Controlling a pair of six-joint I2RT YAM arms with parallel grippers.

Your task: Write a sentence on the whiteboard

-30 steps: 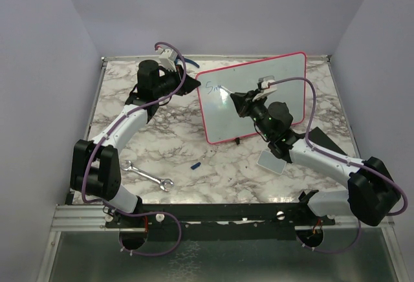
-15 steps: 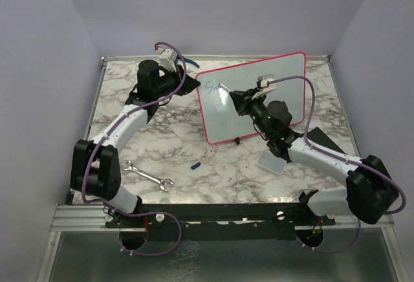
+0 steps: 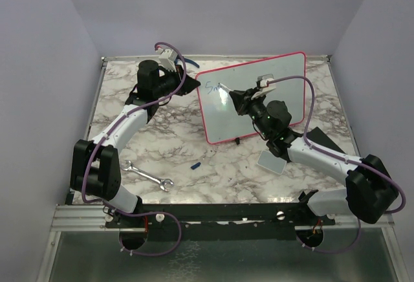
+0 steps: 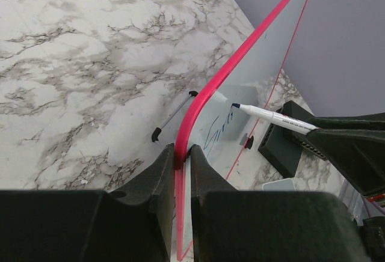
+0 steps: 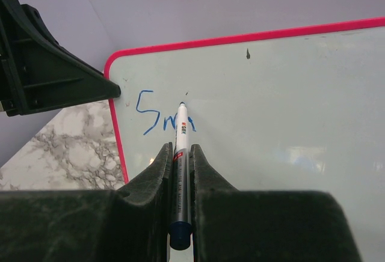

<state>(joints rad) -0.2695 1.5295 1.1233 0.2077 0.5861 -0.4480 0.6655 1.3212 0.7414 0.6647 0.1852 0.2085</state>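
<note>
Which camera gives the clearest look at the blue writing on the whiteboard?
The right wrist view: it faces the whiteboard squarely, so the blue writing legibly begins "Sm", with the marker tip at its end. The top external view shows only a tiny blue scrawl; the left wrist view sees it at a steep angle, foreshortened.

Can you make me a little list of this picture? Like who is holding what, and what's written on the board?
whiteboard: upright on the table, red frame
left gripper: shut on the whiteboard's edge
right gripper: shut on a marker, tip at the whiteboard
writing: blue, just "Sm" and a bit more, near the top left corner
lying on the table: wrench, small blue piece, grey pad
</note>
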